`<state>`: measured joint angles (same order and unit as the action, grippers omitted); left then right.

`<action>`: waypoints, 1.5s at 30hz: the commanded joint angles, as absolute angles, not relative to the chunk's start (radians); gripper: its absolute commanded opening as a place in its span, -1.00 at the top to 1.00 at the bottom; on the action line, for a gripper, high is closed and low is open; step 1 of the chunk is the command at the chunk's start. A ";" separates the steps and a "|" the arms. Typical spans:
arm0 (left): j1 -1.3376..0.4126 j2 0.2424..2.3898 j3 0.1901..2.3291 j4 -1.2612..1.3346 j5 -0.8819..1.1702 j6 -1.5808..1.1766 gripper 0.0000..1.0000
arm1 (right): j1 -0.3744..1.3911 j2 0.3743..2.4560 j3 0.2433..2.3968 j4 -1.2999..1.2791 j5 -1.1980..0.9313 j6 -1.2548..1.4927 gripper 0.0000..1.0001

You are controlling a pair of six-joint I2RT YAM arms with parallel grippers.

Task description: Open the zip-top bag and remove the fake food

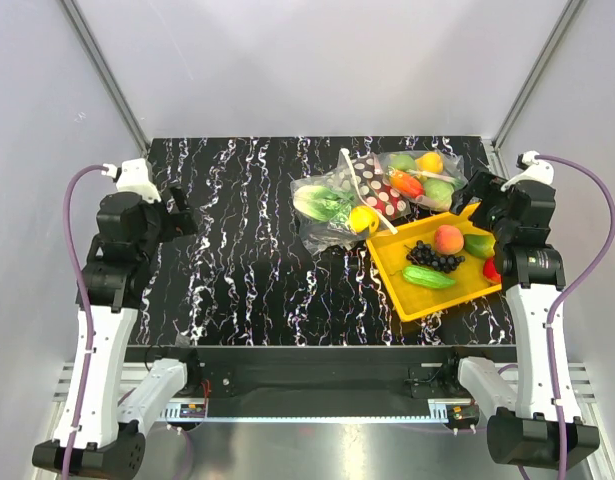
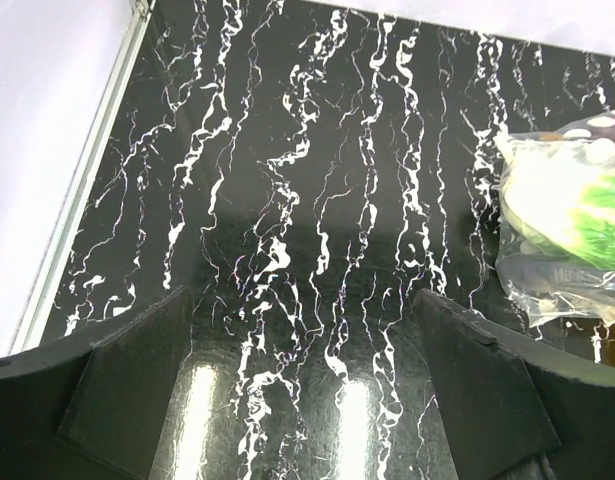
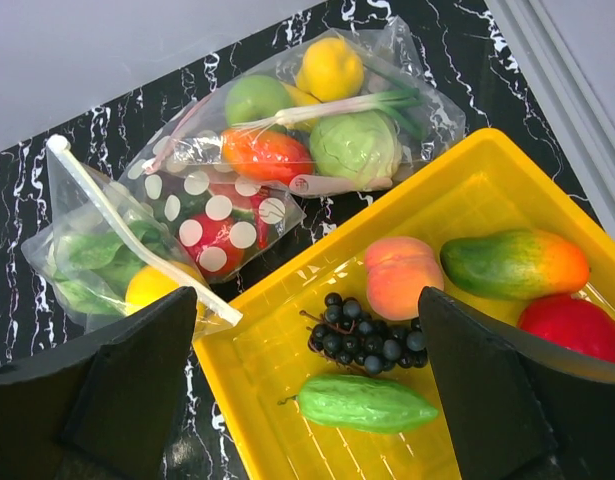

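The zip-top bag lies at mid-table with its white zip strip running along its right side. The green lettuce and the yellow lemon show inside it; no fish is visible. The right wrist view shows the bag, zip strip, lemon and lettuce. The left wrist view catches the bag's edge. My left gripper is open and empty, well left of the bag. My right gripper is open and empty above the tray, right of the bag.
A dark bag with large polka dots lies beside the zip strip. A clear bag of carrot and fruit lies behind it. A yellow tray holds a peach, black grapes, a cucumber and other fruit.
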<state>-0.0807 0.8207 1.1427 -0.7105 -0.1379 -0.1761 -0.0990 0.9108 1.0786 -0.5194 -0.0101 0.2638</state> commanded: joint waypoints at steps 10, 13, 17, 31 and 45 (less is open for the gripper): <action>-0.300 1.084 1.236 -0.503 -0.066 -0.213 -0.98 | -0.098 0.942 1.081 -0.571 -0.029 0.247 -0.99; -0.445 1.321 1.369 -0.512 -0.127 -0.216 -0.98 | -0.097 0.936 1.057 -0.558 -0.041 0.259 -0.99; -0.518 1.512 1.510 -0.505 -0.075 -0.322 -0.98 | -0.098 0.933 1.057 -0.577 -0.055 0.259 -0.99; -0.710 2.008 1.954 -0.621 -0.080 -0.572 -0.98 | -0.097 0.908 1.045 -0.588 -0.074 0.224 -0.99; -0.756 2.114 1.973 -0.689 -0.130 -0.635 -0.72 | -0.094 0.835 0.950 -0.554 -0.098 0.199 -0.99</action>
